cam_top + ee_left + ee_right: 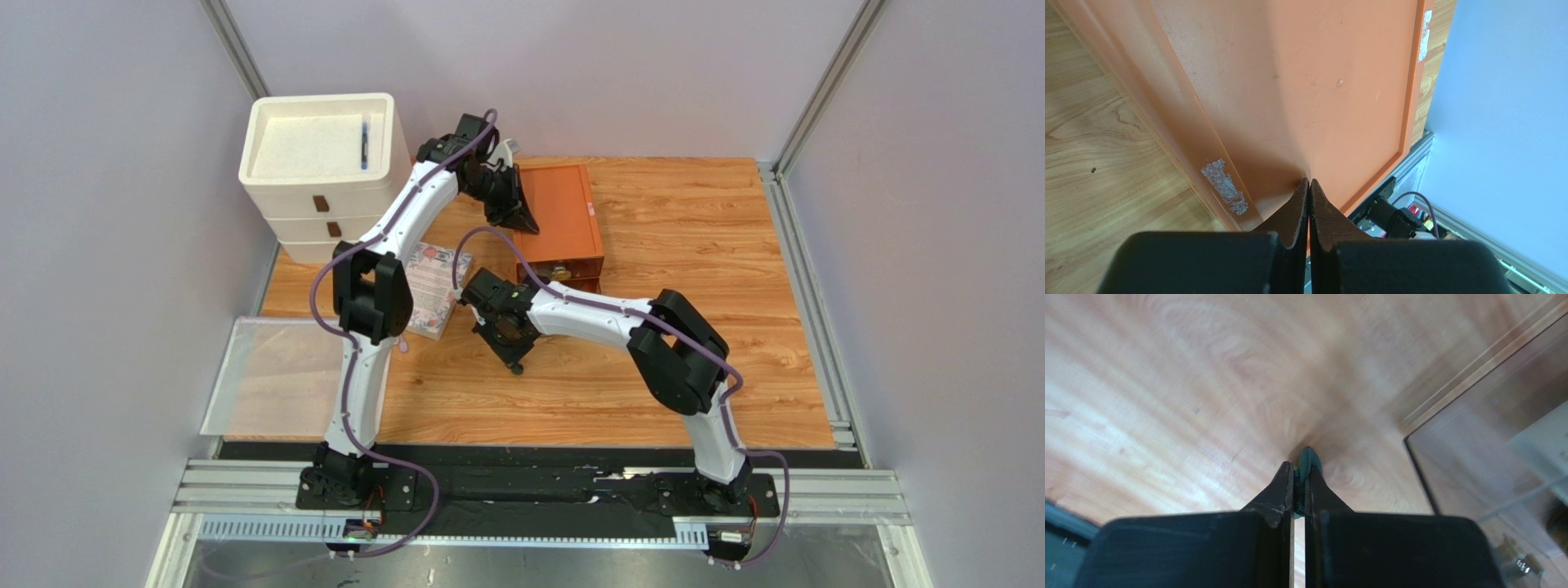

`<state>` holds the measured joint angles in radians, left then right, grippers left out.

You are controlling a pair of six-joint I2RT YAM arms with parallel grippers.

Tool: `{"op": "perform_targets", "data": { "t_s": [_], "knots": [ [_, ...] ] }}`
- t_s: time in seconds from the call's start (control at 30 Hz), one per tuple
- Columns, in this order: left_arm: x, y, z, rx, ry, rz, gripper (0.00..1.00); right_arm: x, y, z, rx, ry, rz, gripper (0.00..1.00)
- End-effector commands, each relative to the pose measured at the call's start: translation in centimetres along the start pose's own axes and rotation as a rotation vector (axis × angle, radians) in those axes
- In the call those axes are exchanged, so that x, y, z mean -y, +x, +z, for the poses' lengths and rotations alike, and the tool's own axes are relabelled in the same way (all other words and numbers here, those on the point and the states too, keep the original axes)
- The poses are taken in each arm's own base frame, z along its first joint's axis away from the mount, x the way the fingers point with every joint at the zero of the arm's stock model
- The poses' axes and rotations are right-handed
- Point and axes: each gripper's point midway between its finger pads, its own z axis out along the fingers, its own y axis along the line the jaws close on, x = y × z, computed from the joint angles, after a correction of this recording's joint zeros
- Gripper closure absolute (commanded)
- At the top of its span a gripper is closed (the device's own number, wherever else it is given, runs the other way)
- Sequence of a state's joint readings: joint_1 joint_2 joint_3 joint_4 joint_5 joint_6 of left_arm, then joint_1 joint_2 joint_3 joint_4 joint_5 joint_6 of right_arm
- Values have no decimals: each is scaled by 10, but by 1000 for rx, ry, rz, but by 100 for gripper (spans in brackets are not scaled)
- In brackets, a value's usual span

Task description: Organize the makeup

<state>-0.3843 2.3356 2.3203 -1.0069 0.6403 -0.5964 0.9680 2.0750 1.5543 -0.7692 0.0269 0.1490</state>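
My right gripper (1299, 471) is shut on a dark green round compact (1309, 460), held edge-on, its rim poking out past the fingertips just above the wooden table. In the top view this gripper (515, 361) hangs over the table's middle, right of the floral notebook (432, 288). My left gripper (1309, 184) is shut and empty, its tips at the top face of the orange-brown drawer box (1303, 79). In the top view it (521, 221) sits at the box's left edge (570, 214). No other makeup shows.
A white drawer unit (321, 172) stands at the back left with a thin blue stick (364, 143) on top. A clear tray (264, 374) lies at the left edge; the drawer box's clear corner shows in the right wrist view (1499, 453). Grey walls enclose the table.
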Motion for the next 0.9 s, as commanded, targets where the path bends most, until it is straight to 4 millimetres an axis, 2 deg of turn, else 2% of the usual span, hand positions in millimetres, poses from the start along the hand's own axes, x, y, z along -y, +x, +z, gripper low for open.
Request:
{"op": "perform_targets", "data": {
  "t_s": [0.0,0.03,0.1,0.13,0.27,0.33,0.4,0.5,0.53,0.57,0.67,0.73,0.87],
  "knots": [
    [8,-5,-21,39,-6,36,100,-16,-17,-52,124,-72,-18,100],
    [8,-5,-21,39,-6,36,100,-15,-25,-72,181,-73,-17,100],
    [9,-5,-21,37,0,37,100,-3,-32,-87,236,-13,-5,100],
    [8,-5,-20,37,-2,36,100,2,-37,-103,280,7,3,100],
    [6,-5,-19,33,-2,36,100,42,-50,-132,387,163,91,100],
    [6,-5,-19,32,-4,35,100,61,-53,-135,393,201,126,100],
    [5,-6,-19,35,-5,35,100,78,-53,-129,371,234,158,99],
    [7,-7,-20,36,-3,39,100,94,-46,-110,289,269,173,94],
    [7,-7,-20,32,2,41,100,95,-50,-111,291,268,174,90],
    [8,-7,-19,30,6,41,100,98,-49,-104,269,275,165,78],
    [9,-9,-21,37,7,44,100,104,-52,-104,270,298,169,47],
    [8,-9,-21,38,3,43,100,106,-55,-107,281,299,180,40],
    [6,-9,-20,36,1,38,100,105,-59,-116,315,294,201,39]
  ]
}}
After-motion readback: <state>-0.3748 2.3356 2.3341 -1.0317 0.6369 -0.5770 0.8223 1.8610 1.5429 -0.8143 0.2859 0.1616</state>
